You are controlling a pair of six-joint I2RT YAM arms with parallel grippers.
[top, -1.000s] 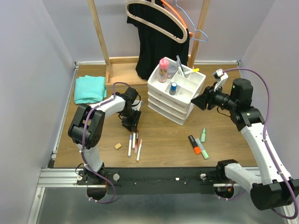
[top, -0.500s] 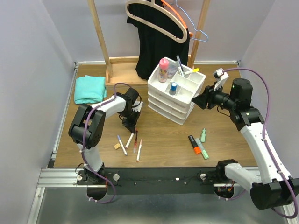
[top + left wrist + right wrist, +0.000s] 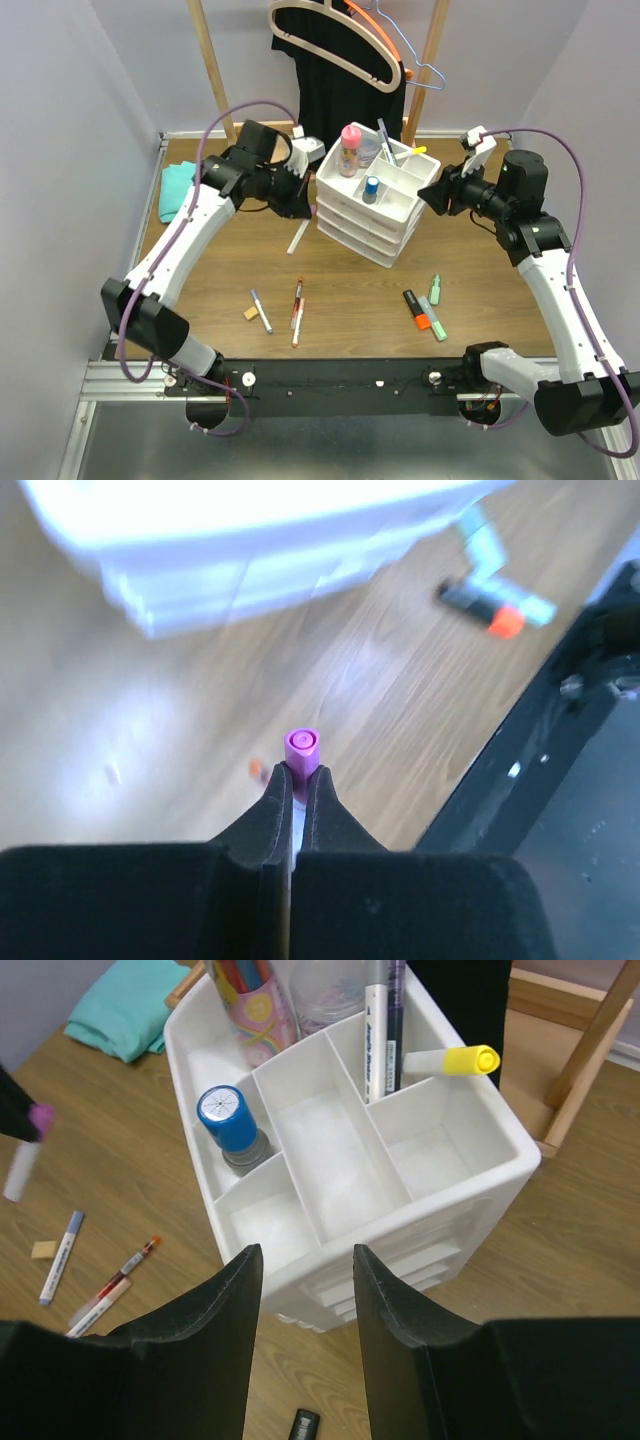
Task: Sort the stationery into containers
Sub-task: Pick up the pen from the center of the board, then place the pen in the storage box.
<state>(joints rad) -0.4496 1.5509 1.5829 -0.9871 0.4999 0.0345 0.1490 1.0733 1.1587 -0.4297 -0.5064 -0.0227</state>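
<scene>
My left gripper (image 3: 299, 208) is shut on a white pen with a pink cap (image 3: 298, 238) and holds it in the air beside the left side of the white drawer organiser (image 3: 372, 228). The left wrist view shows the jaws (image 3: 298, 780) pinched on the pink cap (image 3: 302, 750). My right gripper (image 3: 432, 196) is open and empty, hovering at the organiser's right side (image 3: 305, 1280). The tray holds a pink-capped bottle (image 3: 350, 150), a blue-capped tube (image 3: 228, 1120), slim pens (image 3: 378, 1020) and a yellow marker (image 3: 450, 1060).
On the table lie a tan eraser (image 3: 252, 313), a blue-tipped pen (image 3: 260, 311), two slim pens (image 3: 297, 308), an orange highlighter (image 3: 417, 310) and green highlighters (image 3: 434, 290). A teal cloth (image 3: 176, 190) lies far left. A wooden rack (image 3: 215, 70) with hangers stands behind.
My left arm has risen from the table with the pink-capped pen and swung back to the organiser's left side. One pen on the table was pushed left. The right arm barely moved.
</scene>
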